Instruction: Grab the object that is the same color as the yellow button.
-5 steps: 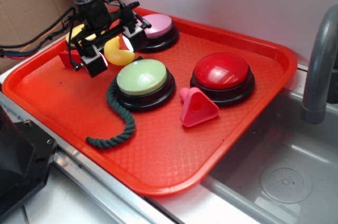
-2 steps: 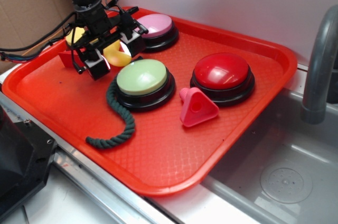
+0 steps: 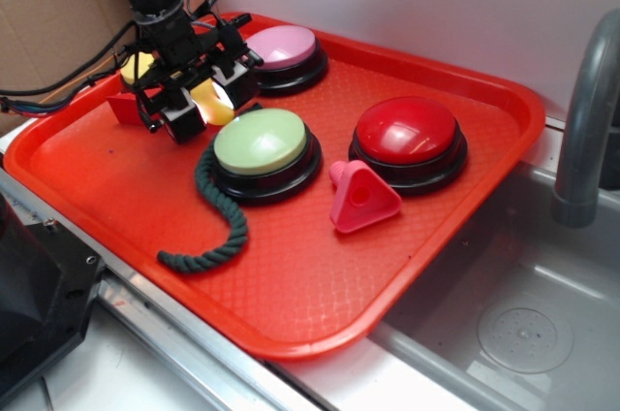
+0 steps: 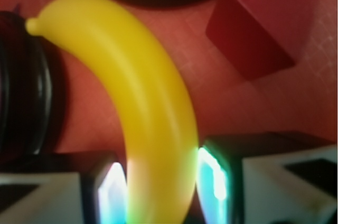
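Note:
The object, a glossy yellow banana-like crescent (image 3: 214, 103), lies on the red tray (image 3: 465, 266) at the back left. Most of it is covered by the arm in the exterior view. The wrist view shows its curved body (image 4: 153, 102) running down between the two lit pads. My gripper (image 3: 209, 109) is low over the tray, and both pads touch the crescent's sides (image 4: 161, 189). The yellow button (image 3: 136, 68) peeks out just behind the gripper, mostly hidden by the arm.
A red wedge block (image 3: 121, 109) sits left of the gripper (image 4: 248, 39). A pale green button (image 3: 260, 142), a pink button (image 3: 283, 47), a red button (image 3: 407, 135), a pink triangle (image 3: 363, 198) and a dark green rope (image 3: 218, 227) share the tray. Sink (image 3: 513, 333) and faucet (image 3: 581, 130) at right.
The gripper has barely moved over the yellow crescent. Its fingers have drawn closer together around it.

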Robot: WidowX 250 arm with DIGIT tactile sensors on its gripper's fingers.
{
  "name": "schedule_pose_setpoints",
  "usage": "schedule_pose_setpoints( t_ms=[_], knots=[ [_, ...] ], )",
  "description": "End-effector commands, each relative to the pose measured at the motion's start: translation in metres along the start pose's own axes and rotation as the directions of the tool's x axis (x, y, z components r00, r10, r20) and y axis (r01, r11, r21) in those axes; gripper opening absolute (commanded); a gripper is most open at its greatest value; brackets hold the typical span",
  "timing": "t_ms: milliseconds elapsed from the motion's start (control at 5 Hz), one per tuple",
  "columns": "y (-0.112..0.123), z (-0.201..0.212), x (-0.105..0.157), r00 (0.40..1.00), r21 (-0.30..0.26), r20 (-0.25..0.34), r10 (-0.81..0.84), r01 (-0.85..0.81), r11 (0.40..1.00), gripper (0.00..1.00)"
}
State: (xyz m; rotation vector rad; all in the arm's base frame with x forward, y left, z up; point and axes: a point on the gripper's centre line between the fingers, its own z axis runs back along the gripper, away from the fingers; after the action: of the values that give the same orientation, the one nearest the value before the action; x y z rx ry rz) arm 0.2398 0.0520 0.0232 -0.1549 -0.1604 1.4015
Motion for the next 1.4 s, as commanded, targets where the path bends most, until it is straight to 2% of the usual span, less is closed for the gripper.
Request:
schedule_pose_setpoints(
  t_ms=[0, 200, 400, 600, 800, 1000, 1200],
  knots=[
    [-0.003, 0.041, 0.004, 0.986, -0.041, 0.000, -0.168, 0.167, 0.985, 0.00],
    [-0.005, 0.083, -0.004, 0.932, -0.057, -0.026, -0.362, 0.360, 0.931, 0.00],
    [-0.004, 0.108, -0.012, 0.823, -0.049, -0.069, -0.563, 0.561, 0.826, 0.00],
    [0.002, 0.121, -0.015, 0.657, -0.046, -0.129, -0.743, 0.744, 0.666, 0.00],
    [0.009, 0.132, -0.022, 0.507, 0.008, -0.167, -0.846, 0.858, 0.513, 0.00],
    [0.018, 0.135, -0.028, 0.383, 0.005, -0.212, -0.899, 0.921, 0.391, 0.00],
    [0.029, 0.138, -0.032, 0.282, -0.013, -0.237, -0.930, 0.956, 0.293, 0.00]
  ],
)
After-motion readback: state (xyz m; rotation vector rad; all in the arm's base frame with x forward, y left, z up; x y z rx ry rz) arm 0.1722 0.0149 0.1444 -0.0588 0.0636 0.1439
